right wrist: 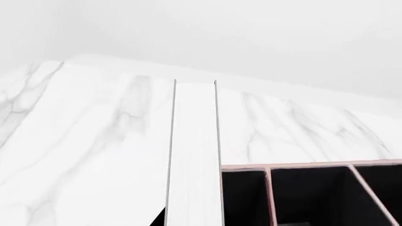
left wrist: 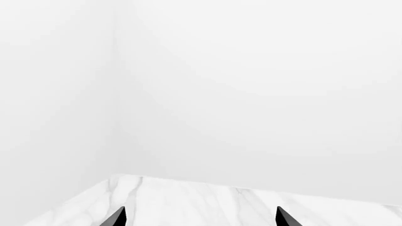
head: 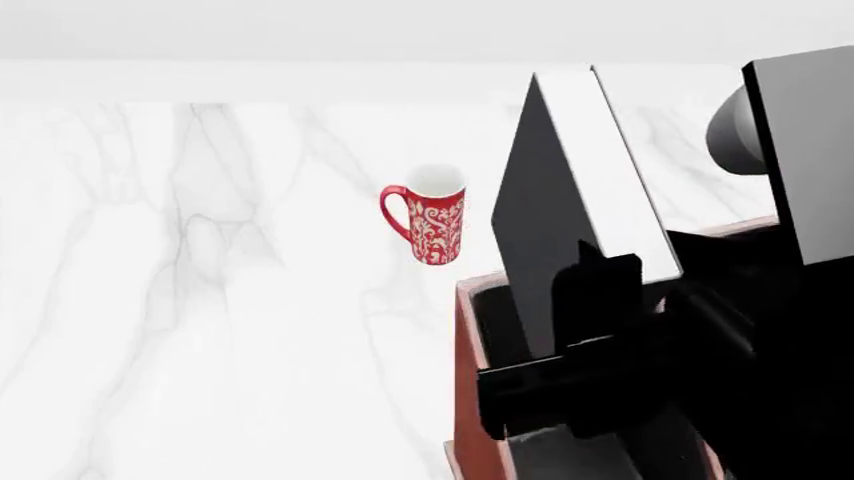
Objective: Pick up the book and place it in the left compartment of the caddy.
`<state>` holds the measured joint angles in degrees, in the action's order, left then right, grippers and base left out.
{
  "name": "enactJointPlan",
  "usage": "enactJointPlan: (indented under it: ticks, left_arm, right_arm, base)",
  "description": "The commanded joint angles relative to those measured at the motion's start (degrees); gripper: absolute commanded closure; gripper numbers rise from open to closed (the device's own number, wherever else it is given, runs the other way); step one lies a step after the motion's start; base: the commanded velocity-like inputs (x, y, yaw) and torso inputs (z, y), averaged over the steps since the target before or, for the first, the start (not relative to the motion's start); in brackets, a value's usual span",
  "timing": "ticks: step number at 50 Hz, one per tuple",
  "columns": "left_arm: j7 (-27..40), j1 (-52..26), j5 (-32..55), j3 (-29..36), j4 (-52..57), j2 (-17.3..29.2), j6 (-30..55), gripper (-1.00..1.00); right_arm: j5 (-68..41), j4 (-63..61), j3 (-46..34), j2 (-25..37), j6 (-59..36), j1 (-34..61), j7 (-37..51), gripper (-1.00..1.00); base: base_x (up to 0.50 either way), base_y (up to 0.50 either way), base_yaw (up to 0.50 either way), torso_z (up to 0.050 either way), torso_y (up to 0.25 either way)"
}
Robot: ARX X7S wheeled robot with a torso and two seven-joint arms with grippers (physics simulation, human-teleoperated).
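Note:
The black book [head: 541, 220] with white page edges stands tilted over the left side of the reddish-brown caddy [head: 470, 400]. My right gripper [head: 587, 310] is shut on its lower part, which hides the book's bottom end. The black-lined left compartment [head: 494, 325] shows just beside the book's cover. In the right wrist view the book's page edge [right wrist: 195, 150] runs away from the right gripper [right wrist: 191, 221], with the caddy's smaller divided sections [right wrist: 304, 197] next to it. My left gripper [left wrist: 201, 219] is open and empty above the marble, out of the head view.
A red patterned mug [head: 427, 225] stands on the white marble table [head: 200, 300], beyond the caddy's left corner. A white wall rises behind the table's far edge [left wrist: 188, 181]. My right arm's dark links [head: 801, 150] fill the head view's right side.

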<state>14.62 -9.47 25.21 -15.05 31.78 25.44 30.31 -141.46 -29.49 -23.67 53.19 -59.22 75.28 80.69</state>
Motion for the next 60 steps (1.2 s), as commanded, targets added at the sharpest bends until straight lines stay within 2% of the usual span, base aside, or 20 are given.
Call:
enactJointPlan:
  ticks: [1, 24, 51, 60]
  left_arm:
    - [0.1, 0.0, 0.1, 0.0, 0.1, 0.2, 0.0, -1.00]
    - [0.4, 0.1, 0.1, 0.5, 0.0, 0.3, -0.2, -1.00]
    - [0.6, 0.2, 0.0, 0.8, -0.2, 0.5, -0.5, -1.00]
    - [0.7, 0.2, 0.1, 0.9, -0.2, 0.6, -0.6, -1.00]
  right_arm:
    - [1.0, 0.3, 1.9, 5.4, -1.3, -1.1, -1.0, 1.00]
    - [3.4, 3.1, 0.0, 9.0, -3.0, -5.5, -2.8, 1.00]
    - [6.3, 5.2, -3.4, 6.6, -6.3, -6.5, -6.2, 1.00]
    - [10.4, 7.0, -3.2, 5.3, -7.6, -9.0, -9.6, 1.00]
  base:
    - [0.00, 0.00, 0.00, 0.000, 0.000]
    - [0.00, 0.00, 0.00, 0.001, 0.001]
    - [0.00, 0.00, 0.00, 0.000, 0.001]
    - [0.00, 0.00, 0.00, 0.001, 0.001]
